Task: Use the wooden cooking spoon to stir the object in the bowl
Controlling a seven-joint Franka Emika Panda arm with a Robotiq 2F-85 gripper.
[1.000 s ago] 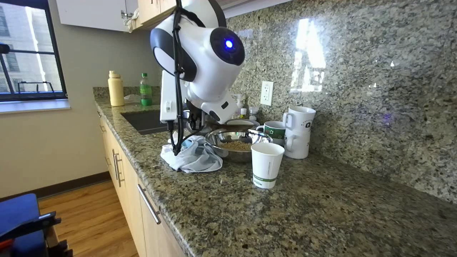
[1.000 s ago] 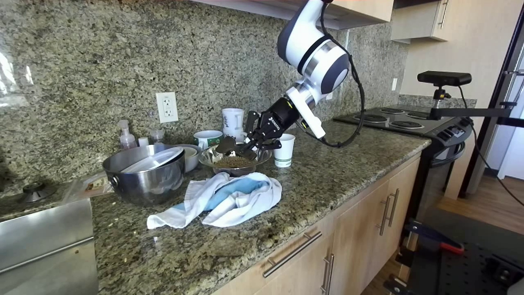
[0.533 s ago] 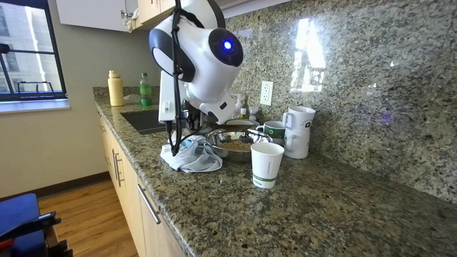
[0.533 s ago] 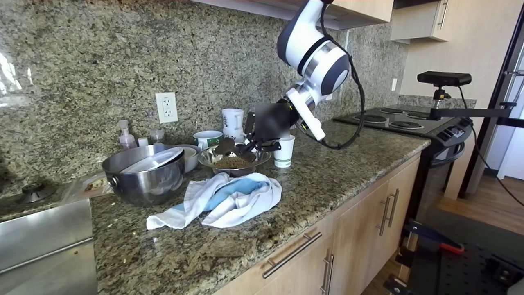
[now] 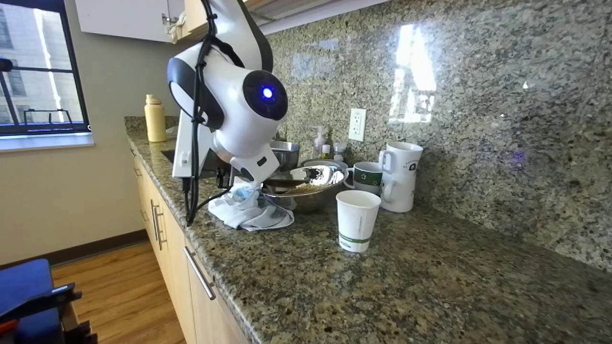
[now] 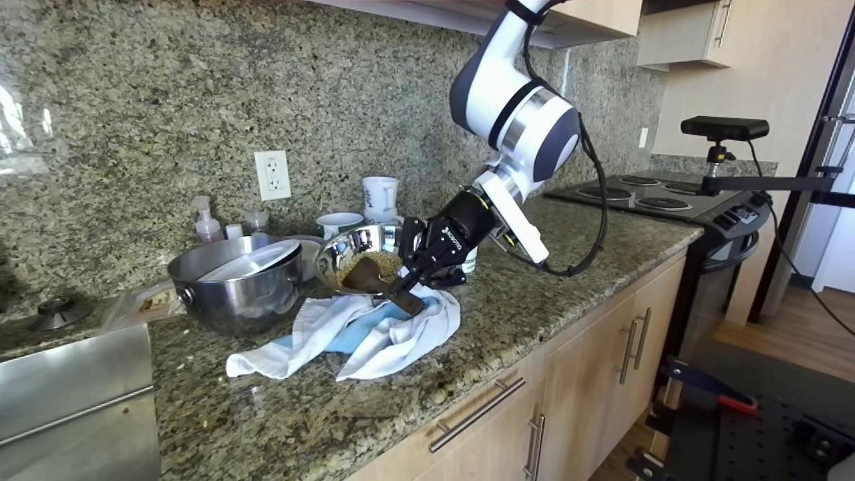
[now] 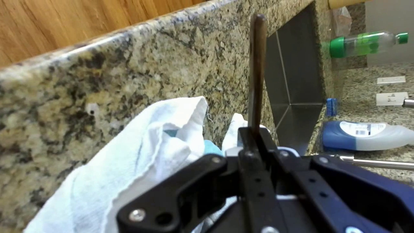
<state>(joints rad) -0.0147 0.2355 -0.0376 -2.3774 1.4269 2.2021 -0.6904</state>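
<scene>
1 wooden cooking spoon [image 6: 364,275], handle pinched in the narrow jaws of the gripper [image 7: 256,137], head inside 1 bowl [image 6: 347,248] newly tipped toward the towel [image 6: 407,337]: stirring apparently begun, spilling a risk.

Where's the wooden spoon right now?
The wooden spoon is clamped in the fingers in the wrist view; in an exterior view, its head is over the grains in the tilted bowl, right of the steel pot.
</scene>
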